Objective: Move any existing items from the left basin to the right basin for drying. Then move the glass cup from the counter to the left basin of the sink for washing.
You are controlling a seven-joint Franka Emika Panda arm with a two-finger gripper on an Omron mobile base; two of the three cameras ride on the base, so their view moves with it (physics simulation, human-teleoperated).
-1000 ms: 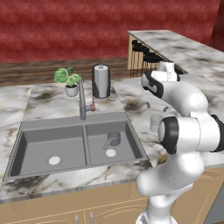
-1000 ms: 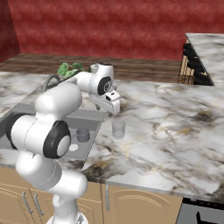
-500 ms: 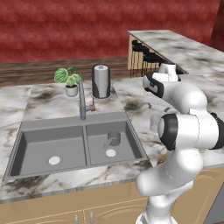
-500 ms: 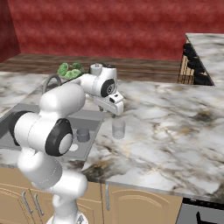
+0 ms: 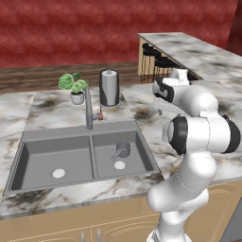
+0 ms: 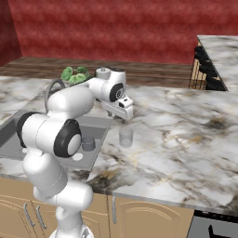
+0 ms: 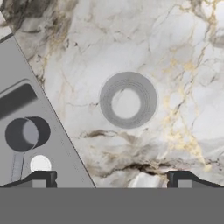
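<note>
The glass cup (image 6: 126,137), a pale see-through tumbler, stands upright on the marble counter (image 6: 186,135) just right of the sink. From above in the hand view the glass cup (image 7: 127,99) is a round ring on the marble. My gripper (image 6: 123,114) hangs open a little above it, fingertips (image 7: 40,178) wide apart and holding nothing. The dark grey handled cup (image 5: 122,150) sits in the narrower right basin (image 5: 142,151), beside its white drain. The grey cup (image 7: 24,132) also appears at the left of the hand view. The wider left basin (image 5: 42,156) holds nothing but its drain.
A tall steel tap (image 5: 88,106) rises behind the sink divider. A dark steel canister (image 5: 109,88) and a small potted plant (image 5: 73,85) stand behind the sink. A raised bar counter (image 5: 189,47) with dark stools lies at the back right.
My open gripper has drifted slightly right and down, closer over the glass cup. The cups have not moved.
</note>
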